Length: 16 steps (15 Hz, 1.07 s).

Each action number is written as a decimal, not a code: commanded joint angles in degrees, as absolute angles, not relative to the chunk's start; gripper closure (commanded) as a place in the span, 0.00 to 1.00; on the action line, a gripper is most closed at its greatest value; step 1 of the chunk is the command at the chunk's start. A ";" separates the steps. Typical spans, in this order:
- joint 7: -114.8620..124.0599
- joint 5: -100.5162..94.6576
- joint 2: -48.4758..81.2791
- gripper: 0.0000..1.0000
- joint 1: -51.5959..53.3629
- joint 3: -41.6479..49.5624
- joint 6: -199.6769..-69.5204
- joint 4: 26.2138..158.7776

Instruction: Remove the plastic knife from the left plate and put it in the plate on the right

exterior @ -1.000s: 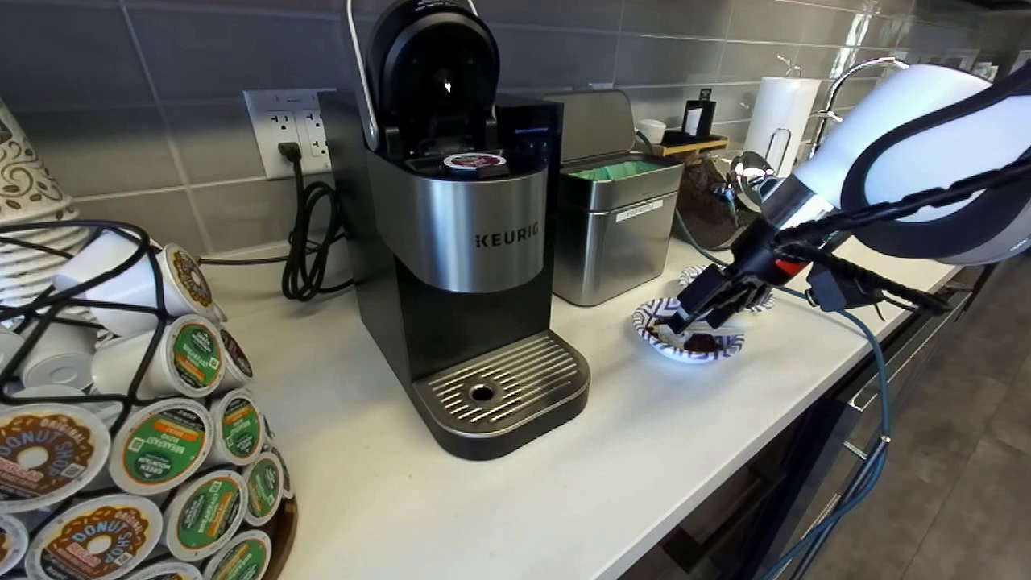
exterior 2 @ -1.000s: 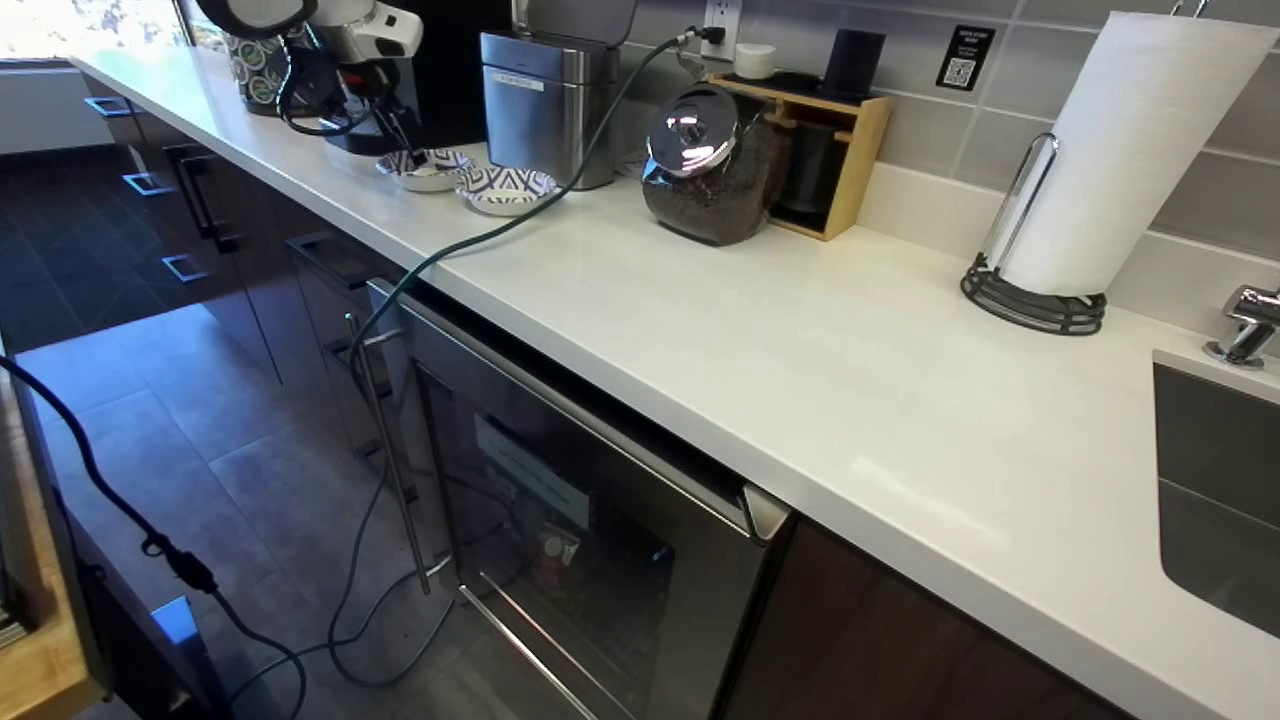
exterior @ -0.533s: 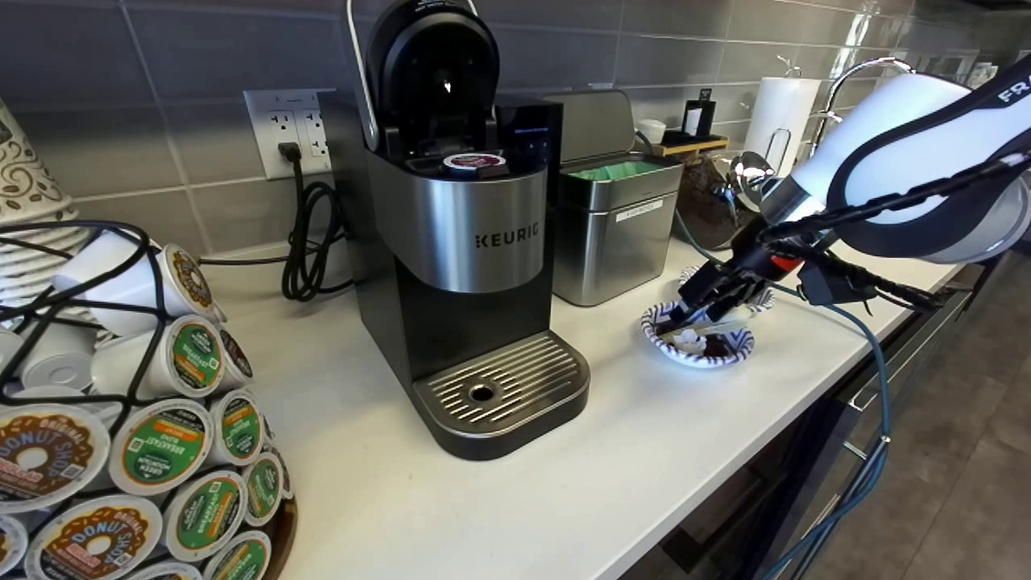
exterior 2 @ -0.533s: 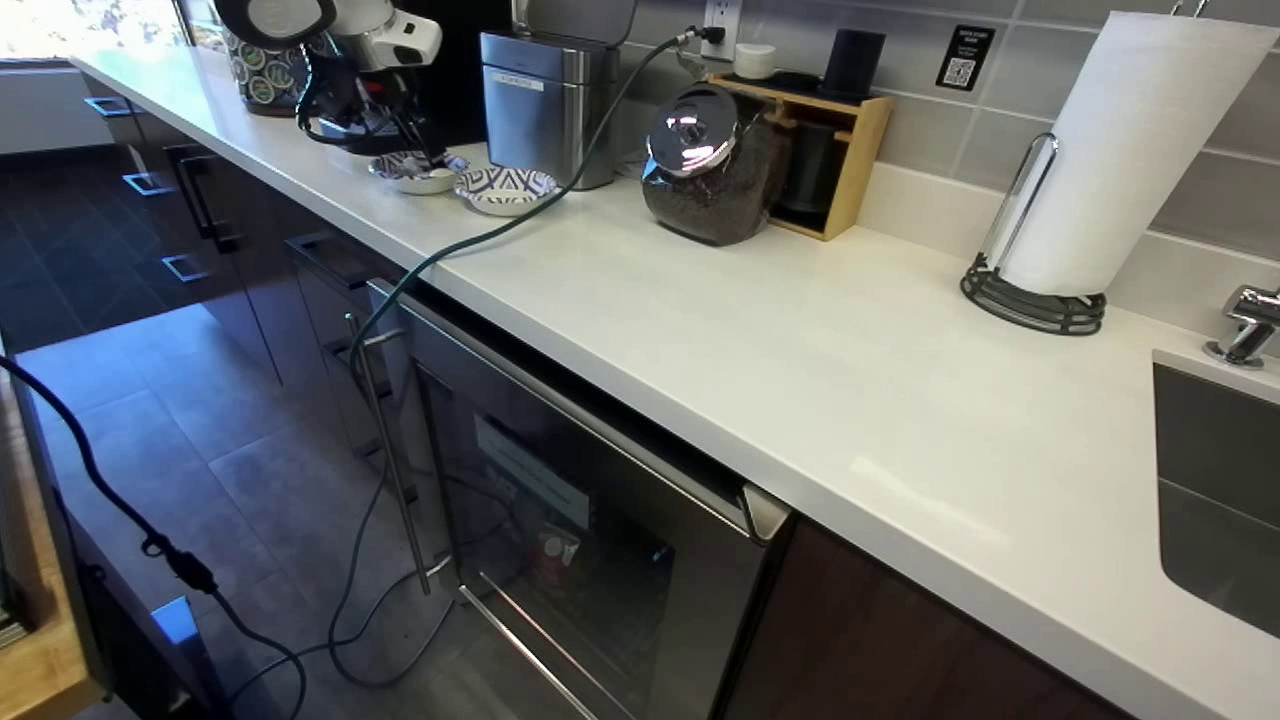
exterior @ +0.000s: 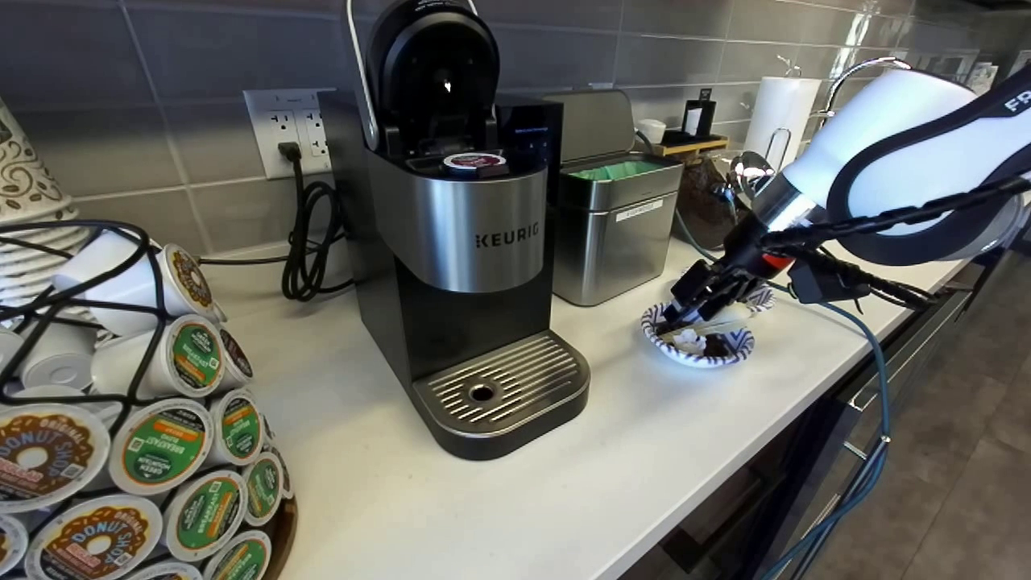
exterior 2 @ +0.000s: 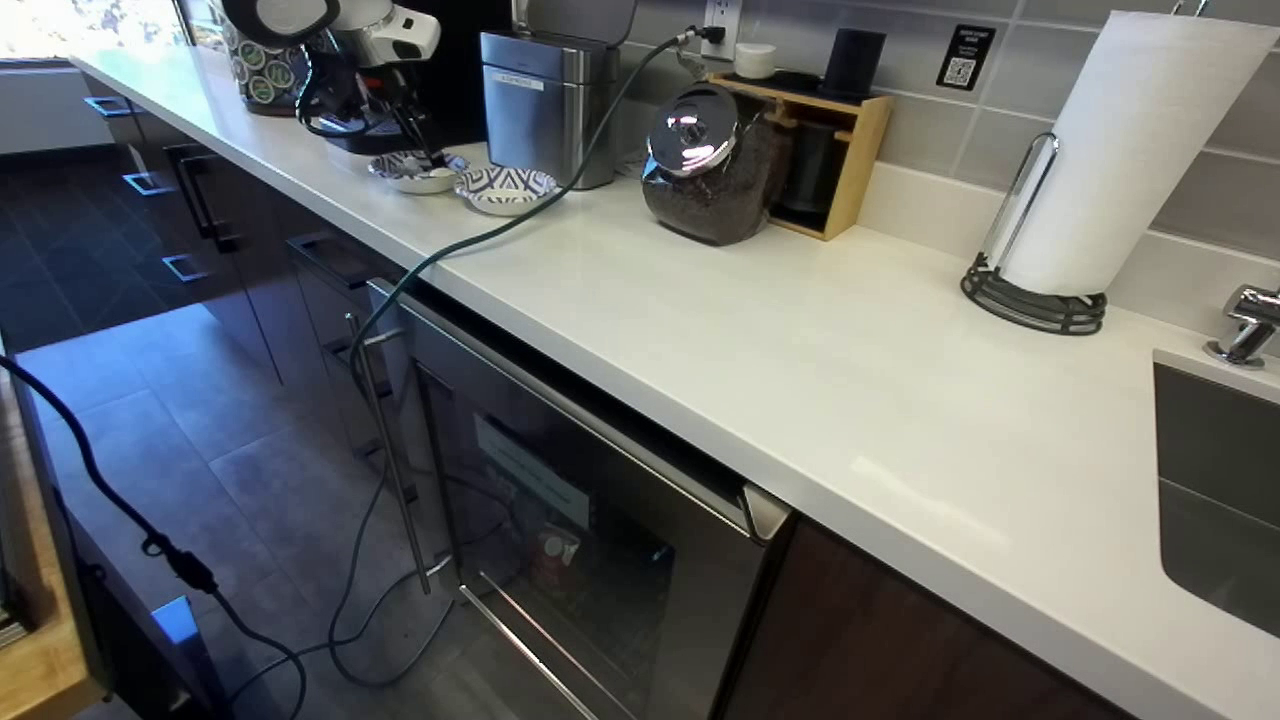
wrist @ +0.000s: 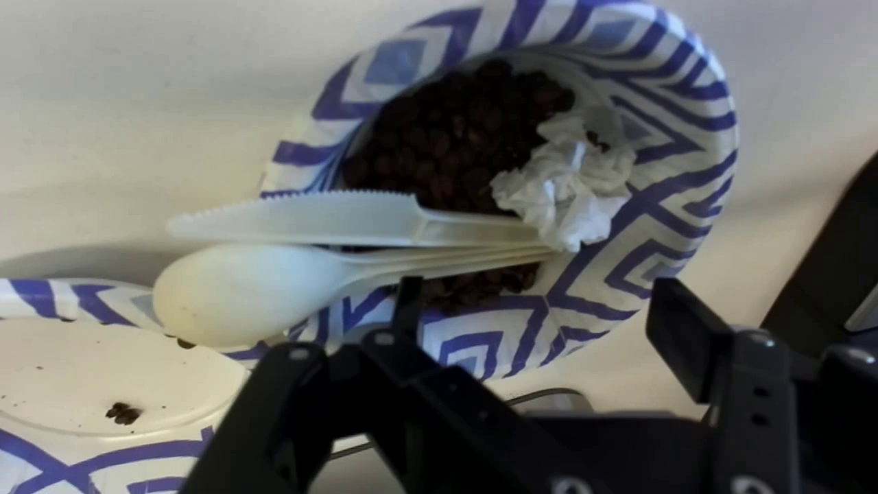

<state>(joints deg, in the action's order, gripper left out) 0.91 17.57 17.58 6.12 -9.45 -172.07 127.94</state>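
The pale plastic knife (wrist: 295, 219) lies across the left plate (wrist: 686, 154) in the wrist view, its serrated blade past the rim. A pale spoon (wrist: 233, 295) lies beside it. That plate also holds dark coffee beans (wrist: 446, 137) and a crumpled white tissue (wrist: 569, 185). The left plate (exterior: 734, 342) shows in both exterior views (exterior 2: 400, 184); the knife cannot be told from the spoon there. The right plate (exterior 2: 510, 185) is close by, with a few beans on it in the wrist view (wrist: 137, 381). My gripper (wrist: 542, 312) is open and empty over the left plate's edge (exterior: 689, 312).
The black coffee machine (exterior: 467, 234) stands beside the left plate. A metal bin (exterior: 616, 234) stands behind the plates. A bean jar (exterior 2: 710, 200) and paper towel roll (exterior 2: 1120, 160) are farther along the counter. A cable (exterior 2: 480, 237) crosses the counter by the right plate.
The left plate has shifted slightly, away from the right plate. My gripper has pulled back a little from over its middle, uncovering the tissue, then moved slightly sideways in the last half second.
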 commanded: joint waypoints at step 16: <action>11.04 9.28 16.25 0.94 10.05 -6.62 -162.60 127.70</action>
